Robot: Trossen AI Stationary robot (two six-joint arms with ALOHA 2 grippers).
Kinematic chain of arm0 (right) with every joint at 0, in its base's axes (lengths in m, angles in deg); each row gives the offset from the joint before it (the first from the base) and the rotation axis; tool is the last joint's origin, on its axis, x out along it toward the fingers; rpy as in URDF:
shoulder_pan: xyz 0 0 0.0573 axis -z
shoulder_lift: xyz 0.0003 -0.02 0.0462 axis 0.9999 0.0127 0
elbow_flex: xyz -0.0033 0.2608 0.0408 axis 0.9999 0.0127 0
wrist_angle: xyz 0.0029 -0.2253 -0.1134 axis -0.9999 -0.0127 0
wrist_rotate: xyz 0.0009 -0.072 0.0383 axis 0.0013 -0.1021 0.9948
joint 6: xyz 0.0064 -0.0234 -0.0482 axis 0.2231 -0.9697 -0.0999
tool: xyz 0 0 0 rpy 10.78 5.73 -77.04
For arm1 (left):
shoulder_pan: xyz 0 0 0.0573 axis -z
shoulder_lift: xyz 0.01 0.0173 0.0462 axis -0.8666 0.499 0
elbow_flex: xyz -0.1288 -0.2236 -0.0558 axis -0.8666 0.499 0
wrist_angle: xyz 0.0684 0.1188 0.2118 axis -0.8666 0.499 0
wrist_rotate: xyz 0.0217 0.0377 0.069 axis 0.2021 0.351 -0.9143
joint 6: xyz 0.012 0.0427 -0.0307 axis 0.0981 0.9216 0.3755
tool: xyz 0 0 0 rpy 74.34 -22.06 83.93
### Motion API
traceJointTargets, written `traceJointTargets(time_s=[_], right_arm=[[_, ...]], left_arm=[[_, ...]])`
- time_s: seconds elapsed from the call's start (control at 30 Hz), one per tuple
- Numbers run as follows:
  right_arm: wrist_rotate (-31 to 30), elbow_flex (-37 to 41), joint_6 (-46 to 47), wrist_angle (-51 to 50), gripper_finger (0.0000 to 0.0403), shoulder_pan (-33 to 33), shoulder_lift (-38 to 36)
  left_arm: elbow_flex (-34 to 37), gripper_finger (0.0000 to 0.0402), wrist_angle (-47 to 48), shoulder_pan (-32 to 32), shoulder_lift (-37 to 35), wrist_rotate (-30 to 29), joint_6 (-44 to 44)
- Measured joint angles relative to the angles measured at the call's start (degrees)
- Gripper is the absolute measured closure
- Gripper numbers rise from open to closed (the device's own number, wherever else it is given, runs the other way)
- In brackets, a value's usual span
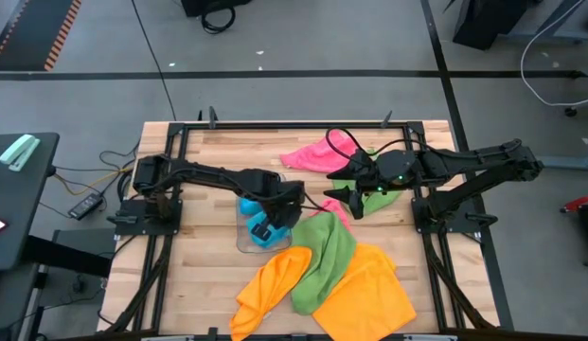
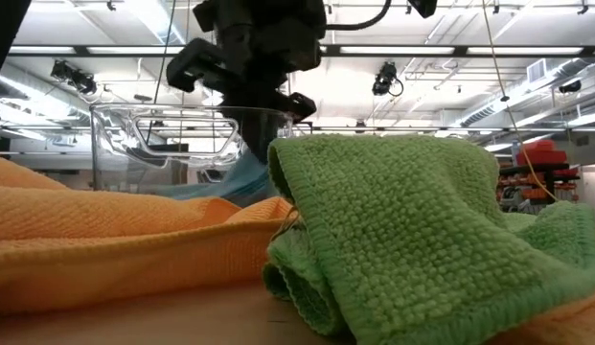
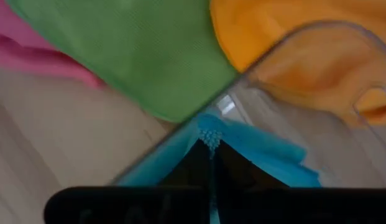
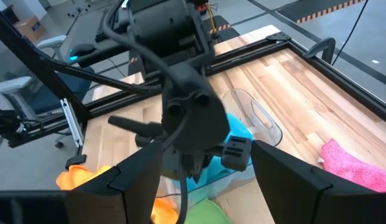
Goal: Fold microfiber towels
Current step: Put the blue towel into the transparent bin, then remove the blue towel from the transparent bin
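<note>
Left pincer point(image 1: 275, 220) closed; right pincer point(image 1: 343, 201) spread, hovering mid-table.

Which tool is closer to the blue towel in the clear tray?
Left. The left tool is shut on the blue towel in the tray; the right tool hangs open beside it, over the table.

The left gripper point(image 3: 211, 163) is closed on a fold of the blue towel point(image 3: 261, 155), which lies inside the clear plastic tray point(image 3: 317, 68). Just beyond the tray's corner a green towel point(image 3: 137, 56) overlaps a pink towel point(image 3: 31, 50) on the wooden table point(image 3: 62, 143). An orange towel point(image 3: 273, 25) lies beside the green one.
</note>
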State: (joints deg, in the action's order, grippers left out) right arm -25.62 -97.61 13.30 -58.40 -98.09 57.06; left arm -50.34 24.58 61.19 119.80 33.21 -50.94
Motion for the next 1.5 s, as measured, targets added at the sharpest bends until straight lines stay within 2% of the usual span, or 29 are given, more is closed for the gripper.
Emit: traceJointTargets(time_s=[0.23,0.5,0.8,0.9,1.07,1.27,1.37,1.5], right_arm=[[0.0,0.0,0.1,0.3,0.0148,0.0,0.0],[0.0,0.0,0.0,0.3,0.0148,0.0,0.0],[0.0,0.0,0.1,0.3,0.0148,0.0,0.0],[0.0,0.0,0.1,0.3,0.0148,0.0,0.0],[0.0,0.0,0.2,0.3,0.0148,0.0,0.0],[0.0,0.0,-0.1,0.2,0.0148,0.0,0.0],[0.0,0.0,-0.2,0.0,0.0148,0.0,0.0],[0.0,0.0,-0.5,-0.1,0.0148,0.0,0.0]], left_arm=[[-0.2,0.0371,-1.5,0.0,0.8,0.1,-4.2],[-0.2,0.0389,-2.0,1.5,3.2,0.1,-3.3],[-0.2,0.0354,-6.5,2.6,3.8,-3.2,-3.9],[-0.1,0.0336,-5.4,2.7,5.0,-3.3,-7.0],[-0.1,0.0276,-7.3,2.3,5.4,-3.3,-14.1],[-0.2,0.0209,-4.4,1.1,2.3,-2.8,-18.7],[-0.2,0.0193,-1.0,0.7,0.1,-1.2,-20.9],[-0.2,0.0191,4.2,-0.5,-2.4,0.1,-23.2]])
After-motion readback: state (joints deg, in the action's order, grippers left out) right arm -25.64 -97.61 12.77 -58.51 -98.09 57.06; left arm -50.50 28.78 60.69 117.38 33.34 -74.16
